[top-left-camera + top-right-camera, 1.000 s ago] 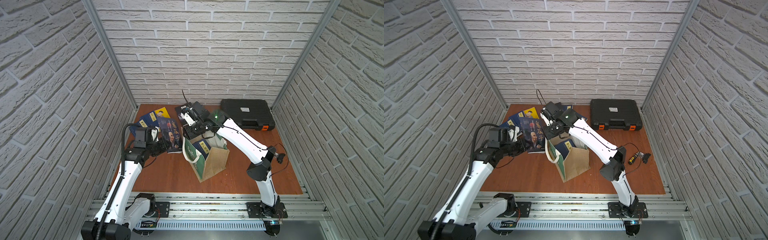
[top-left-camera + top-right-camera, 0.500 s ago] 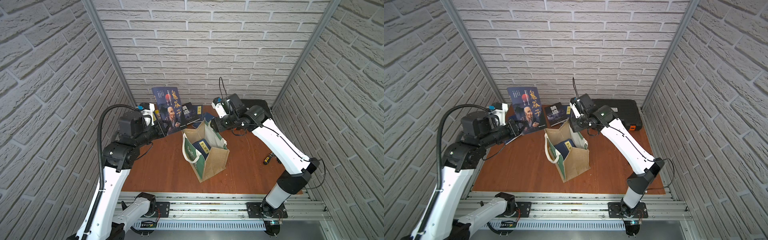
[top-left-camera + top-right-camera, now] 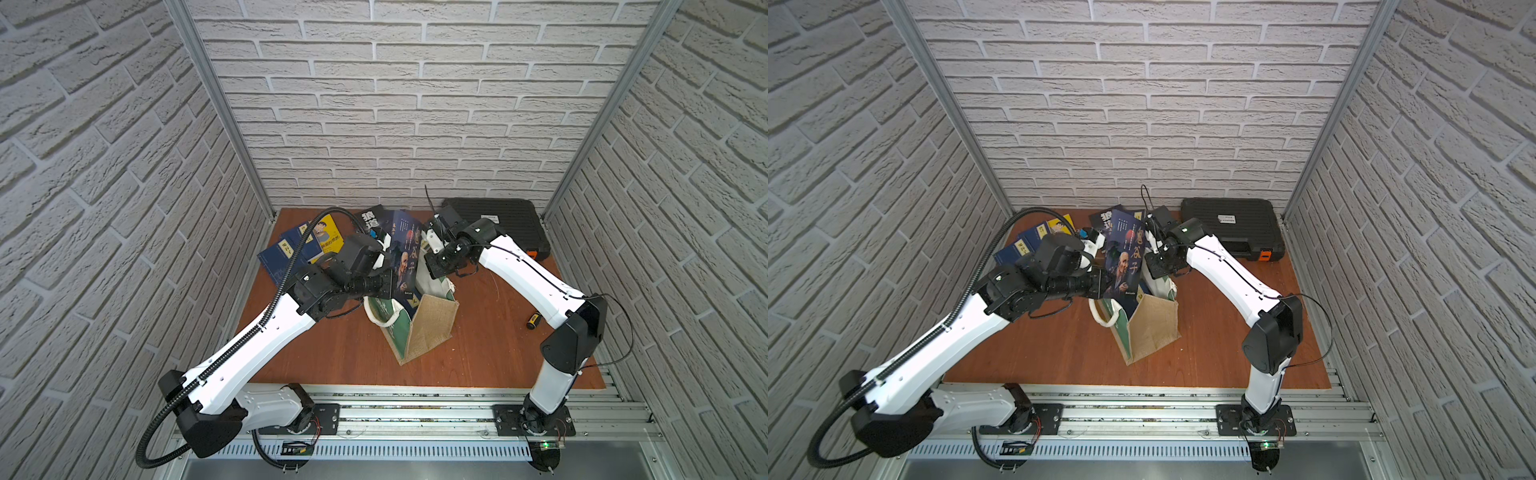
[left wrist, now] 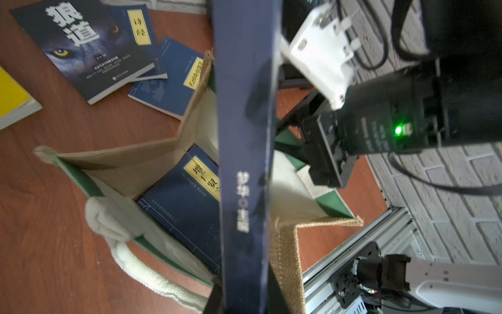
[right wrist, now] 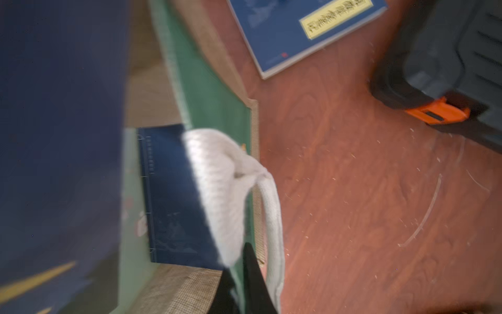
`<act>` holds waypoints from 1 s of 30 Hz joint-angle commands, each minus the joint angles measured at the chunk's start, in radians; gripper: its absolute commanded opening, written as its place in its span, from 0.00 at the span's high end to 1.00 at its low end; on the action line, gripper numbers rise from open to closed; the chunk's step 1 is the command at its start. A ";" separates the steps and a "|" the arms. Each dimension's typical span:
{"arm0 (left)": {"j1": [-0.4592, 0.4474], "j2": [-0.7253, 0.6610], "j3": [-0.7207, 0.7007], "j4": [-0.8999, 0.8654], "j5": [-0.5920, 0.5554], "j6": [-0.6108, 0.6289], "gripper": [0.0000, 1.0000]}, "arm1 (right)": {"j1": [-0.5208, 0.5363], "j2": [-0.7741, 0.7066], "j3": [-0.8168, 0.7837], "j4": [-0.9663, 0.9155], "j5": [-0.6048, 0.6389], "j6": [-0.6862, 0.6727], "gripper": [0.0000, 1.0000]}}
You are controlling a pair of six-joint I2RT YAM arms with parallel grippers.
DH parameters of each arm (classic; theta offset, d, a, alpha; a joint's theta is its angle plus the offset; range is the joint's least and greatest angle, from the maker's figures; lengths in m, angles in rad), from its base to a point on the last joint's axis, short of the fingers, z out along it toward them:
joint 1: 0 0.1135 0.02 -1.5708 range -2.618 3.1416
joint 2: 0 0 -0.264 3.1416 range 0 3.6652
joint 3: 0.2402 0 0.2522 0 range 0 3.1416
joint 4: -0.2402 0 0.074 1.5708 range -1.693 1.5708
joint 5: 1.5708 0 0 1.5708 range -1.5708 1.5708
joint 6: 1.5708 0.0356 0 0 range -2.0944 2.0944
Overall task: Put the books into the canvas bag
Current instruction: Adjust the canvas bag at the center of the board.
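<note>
- over the mouth of the canvas bag (image 3: 432, 328), my left hand (image 3: 390, 286) was clamped on the lower side edge of a navy portrait-cover book (image 3: 405, 253), holding it clear of the worktop (image 3: 340, 353).
- the book stood nearly upright, its long axis pointing down toward the opening and its lower edge about level with the rim. whether that edge was already inside the rim i could not tell.
- in the left wrist view the book's thin edge cut across the opening roughly corner to corner, and one navy book (image 4: 184, 206) lay inside already.
- my right hand (image 3: 436, 270) was at the bag's far side, fingers together right by the white rope handle (image 5: 217, 190). whether any rope was pinched between them i could not make out.
- so the opening lay straight below the left hand, which was the nearer one and the only one carrying a book. i judged the next move to be a plain lowering, perhaps with a small twist to line the cover up with the bag's long sides.
- the rest of the books (image 3: 299, 249) lay on the worktop beyond the bag and to my left, out of the way.
- the risk, as i read it, was a corner catching the soft rim and folding it inward.
</note>
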 commanded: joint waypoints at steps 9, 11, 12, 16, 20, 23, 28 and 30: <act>-0.042 0.052 0.030 -0.167 0.026 0.018 1.00 | -0.094 -0.171 -0.172 0.063 -0.048 0.141 0.94; -0.034 0.076 0.051 -0.233 0.023 0.012 1.00 | -0.098 -0.190 -0.185 0.077 -0.052 0.162 0.94; -0.029 0.085 0.057 -0.261 0.028 0.016 1.00 | -0.101 -0.201 -0.191 0.083 -0.054 0.174 0.94; 0.023 0.117 0.078 -0.358 0.025 0.013 1.00 | -0.104 -0.251 -0.232 0.119 -0.062 0.224 0.94; 0.110 0.143 0.124 -0.426 -0.032 0.022 1.00 | -0.104 -0.308 -0.300 0.169 -0.123 0.281 0.94; 0.185 0.169 0.171 -0.445 -0.074 0.052 1.00 | -0.101 -0.354 -0.369 0.226 -0.166 0.336 0.94; 0.228 0.254 0.290 -0.452 -0.113 0.103 1.00 | -0.095 -0.411 -0.457 0.300 -0.193 0.394 0.94; 0.218 0.297 0.350 -0.470 -0.117 0.111 1.00 | -0.091 -0.416 -0.459 0.303 -0.193 0.399 0.94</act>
